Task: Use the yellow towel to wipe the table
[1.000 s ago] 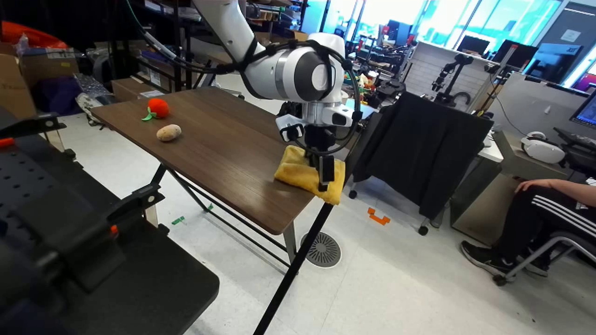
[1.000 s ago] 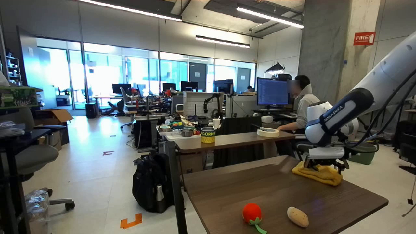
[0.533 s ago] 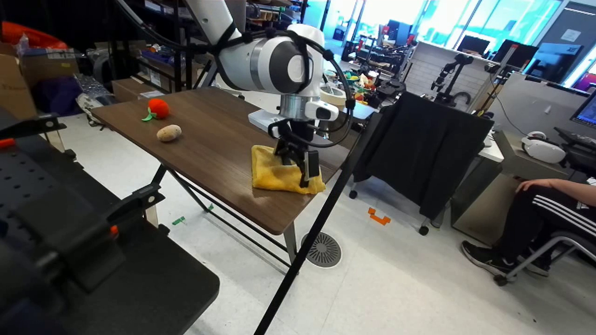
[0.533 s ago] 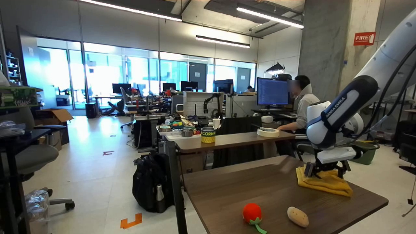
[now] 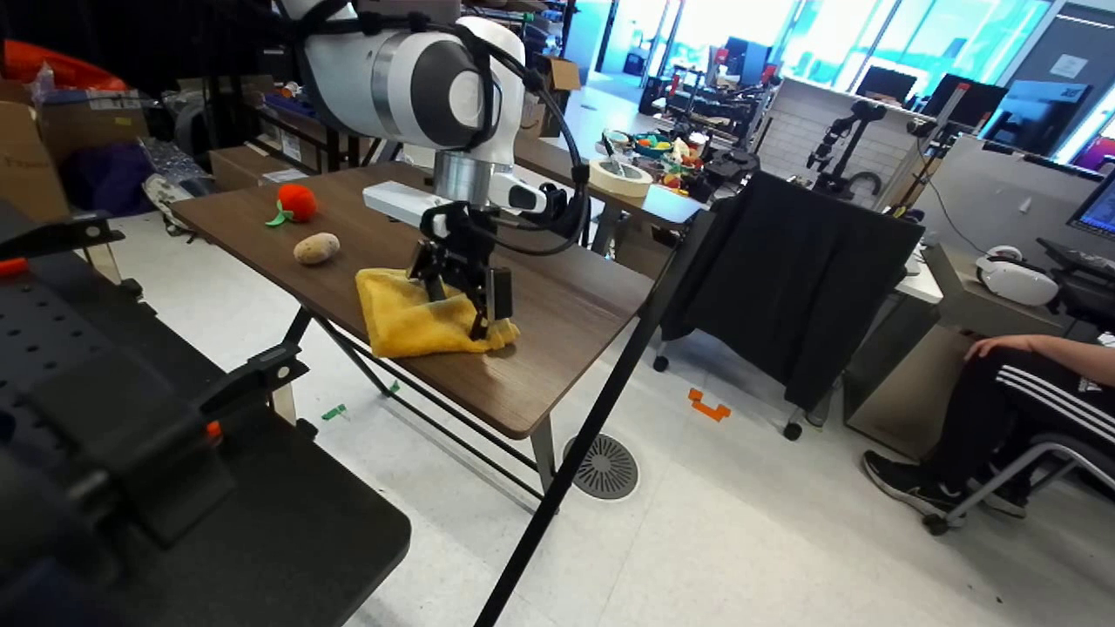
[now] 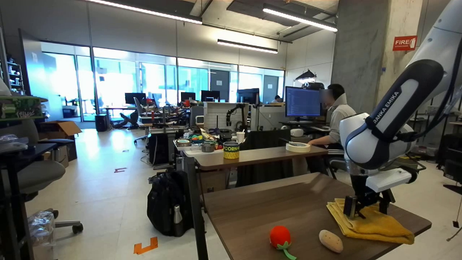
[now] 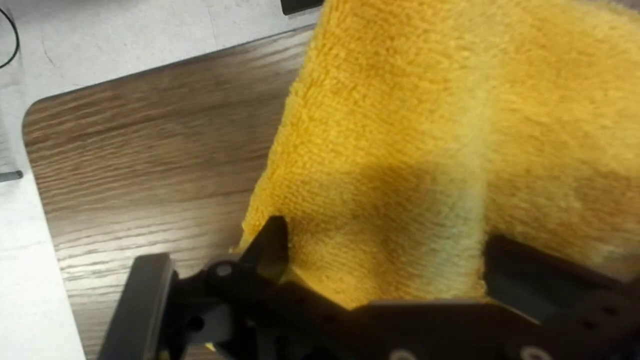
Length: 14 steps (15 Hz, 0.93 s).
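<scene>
Yellow towel (image 5: 414, 322), beneath the spread-fingered end effector (image 7: 385, 232), has slid across the surface (image 5: 566, 322) toward the toy potato (image 5: 316, 248); wiping appears underway.

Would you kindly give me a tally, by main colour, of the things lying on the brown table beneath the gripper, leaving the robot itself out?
Yellow: 1, the towel
Red: 1, the round tomato-like item with green leaves
Beige: 1, the oval potato-like item
Total: 3
</scene>
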### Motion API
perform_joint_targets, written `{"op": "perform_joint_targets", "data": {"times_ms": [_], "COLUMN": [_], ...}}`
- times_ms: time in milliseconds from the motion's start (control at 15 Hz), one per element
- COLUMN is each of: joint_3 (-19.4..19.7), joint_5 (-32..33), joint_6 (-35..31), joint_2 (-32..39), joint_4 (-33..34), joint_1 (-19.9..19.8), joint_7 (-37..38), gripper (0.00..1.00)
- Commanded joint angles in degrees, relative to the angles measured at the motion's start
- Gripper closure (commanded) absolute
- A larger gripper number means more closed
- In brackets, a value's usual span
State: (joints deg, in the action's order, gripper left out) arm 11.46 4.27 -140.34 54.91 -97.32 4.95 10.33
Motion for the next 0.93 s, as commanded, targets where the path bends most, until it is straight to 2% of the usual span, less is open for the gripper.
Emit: {"op": "perform_joint_targets", "data": {"times_ms": [0,200,400,600,867], "joint_3": [-1.76,-1.92,-0.91,0.94,3.74], "joint_5": [-3.14,-6.84,-9.68,-11.05,-10.71], "joint_6": [-5.10,-3.09,-4.12,-4.70,-3.93], "joint_2": [2.67,7.62,12.97,19.09,26.48], "joint_4": [4.53,15.91,25.32,34.21,44.83], "joint_1": [-3.10,-7.13,-9.05,-8.74,-5.16], "joint_7": [4.19,6.12,10.79,19.19,35.62], "gripper": [0.00,0.00,0.00,0.00,0.00]}}
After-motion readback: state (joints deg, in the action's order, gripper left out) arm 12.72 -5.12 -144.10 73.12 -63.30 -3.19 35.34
